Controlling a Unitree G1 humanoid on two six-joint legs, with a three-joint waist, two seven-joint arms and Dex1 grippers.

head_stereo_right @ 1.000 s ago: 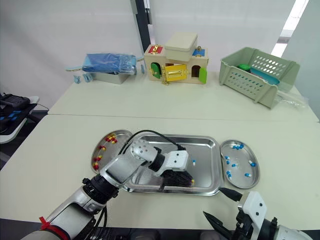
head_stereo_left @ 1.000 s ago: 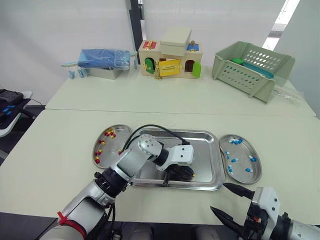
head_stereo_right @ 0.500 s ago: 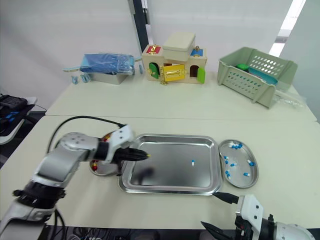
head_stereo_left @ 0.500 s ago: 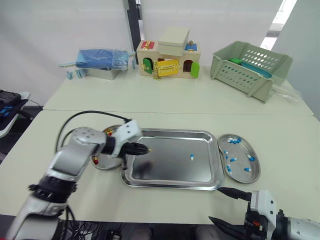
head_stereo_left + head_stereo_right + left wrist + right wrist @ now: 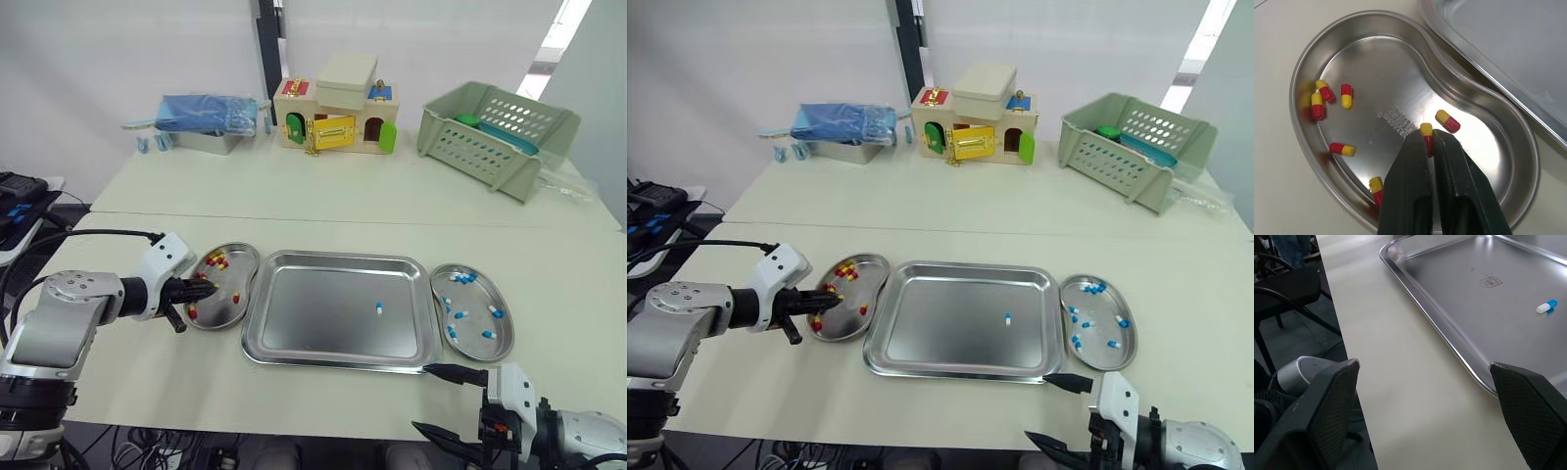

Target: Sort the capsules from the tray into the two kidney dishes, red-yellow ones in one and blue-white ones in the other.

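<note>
Plain white wall straight ahead, with a dark upright post running up it. Daylight pours in from a window at the far right corner. Two cream desks stand pushed together, the seam running across the middle. Along the back edge sit a blue-covered metal box, a wooden toy house and a pale green basket. Down beside the near desk stands a black chair on dark grey floor.

Illumination is bright, even and diffuse across the cream desk, with a strip of daylight beyond its far right corner, faint soft shadows along the rectangular stainless-steel tray, and pale glare on the steel kidney dish, where reflections of some red-yellow capsules appear smeared.
</note>
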